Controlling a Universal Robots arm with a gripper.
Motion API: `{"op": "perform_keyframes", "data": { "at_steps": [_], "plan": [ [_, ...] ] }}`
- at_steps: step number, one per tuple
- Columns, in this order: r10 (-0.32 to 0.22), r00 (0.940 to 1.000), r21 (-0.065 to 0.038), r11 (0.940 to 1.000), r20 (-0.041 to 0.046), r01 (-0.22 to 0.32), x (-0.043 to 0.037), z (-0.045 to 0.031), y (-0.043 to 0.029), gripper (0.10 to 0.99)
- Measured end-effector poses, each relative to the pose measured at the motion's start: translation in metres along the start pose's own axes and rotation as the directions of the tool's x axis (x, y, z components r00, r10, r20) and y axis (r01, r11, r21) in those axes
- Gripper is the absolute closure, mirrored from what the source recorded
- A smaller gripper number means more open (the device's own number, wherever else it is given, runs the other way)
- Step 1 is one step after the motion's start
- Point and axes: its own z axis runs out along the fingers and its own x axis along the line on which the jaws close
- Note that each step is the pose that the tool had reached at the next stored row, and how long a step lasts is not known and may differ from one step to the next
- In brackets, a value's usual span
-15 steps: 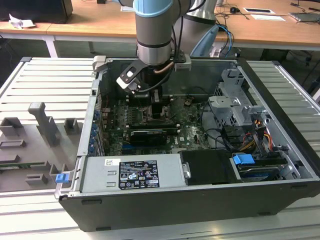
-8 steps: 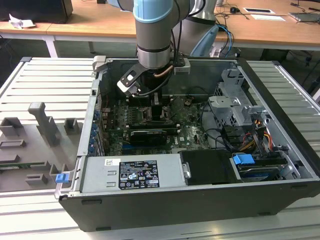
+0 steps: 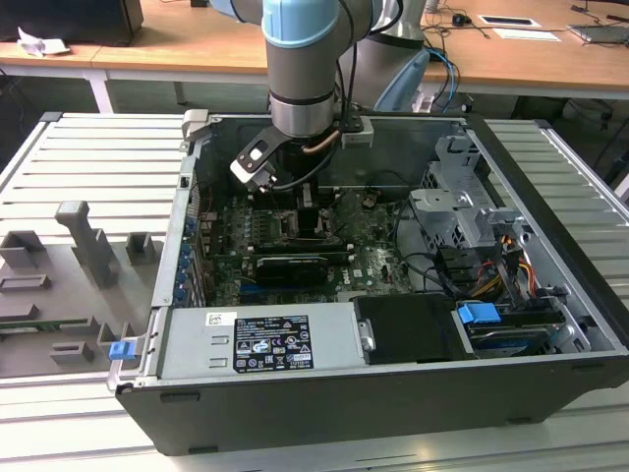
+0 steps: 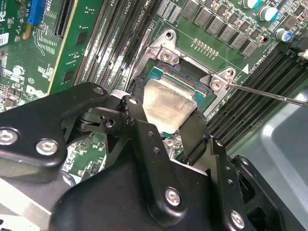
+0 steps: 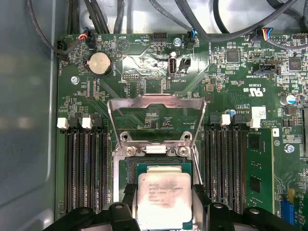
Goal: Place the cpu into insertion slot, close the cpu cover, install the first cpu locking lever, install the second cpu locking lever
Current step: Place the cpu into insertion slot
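Inside the open computer case (image 3: 550, 295), the gripper (image 3: 310, 211) reaches the motherboard (image 5: 144, 72), where the cpu cover (image 5: 154, 98) stands swung up behind the insertion slot (image 5: 118, 163), mid-board between the memory slots (image 5: 86, 163). The claw is clamped on opposite edges of the cpu (image 4: 168, 103), held at the slot's opening. Released tilted or off-square, the chip could jam or damage the socket's contacts.
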Motion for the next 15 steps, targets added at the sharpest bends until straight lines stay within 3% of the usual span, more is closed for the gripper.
{"op": "perform_keyframes", "data": {
  "at_steps": [15],
  "plan": [
    [0.0, 1.0, 0.0, 1.0, 0.0013, 0.0, 0.0039, 0.0043, -0.0003, 0.545]
  ]
}}
